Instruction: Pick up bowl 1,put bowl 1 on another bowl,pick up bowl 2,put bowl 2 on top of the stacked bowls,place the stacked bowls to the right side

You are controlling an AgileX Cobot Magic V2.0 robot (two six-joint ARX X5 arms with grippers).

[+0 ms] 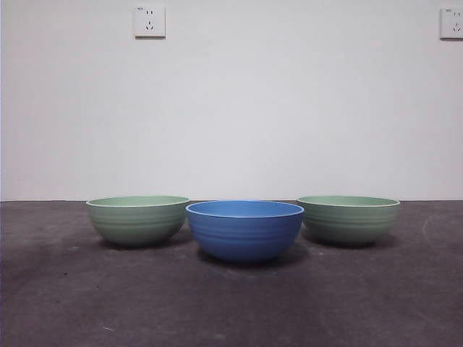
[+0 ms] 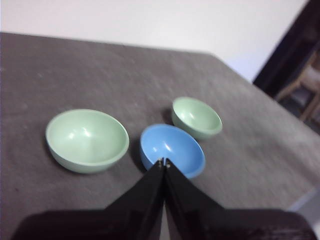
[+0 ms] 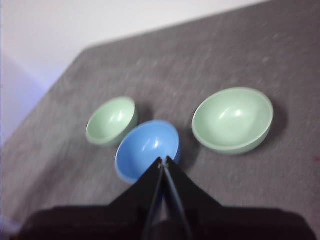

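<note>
Gripping nothing, both grippers' jaws together

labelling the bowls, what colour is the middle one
Blue, with faint horizontal ribs: the middle bowl, clearest in the front view.

We are counting three bowls sitting on the table: one blue bowl (image 1: pixel 245 230) and two pale green ones, a left green bowl (image 1: pixel 137 219) and a right green bowl (image 1: pixel 348 218). We are also seeing two wall sockets, a left socket (image 1: pixel 149 22) and a right socket (image 1: pixel 452 23).
</note>
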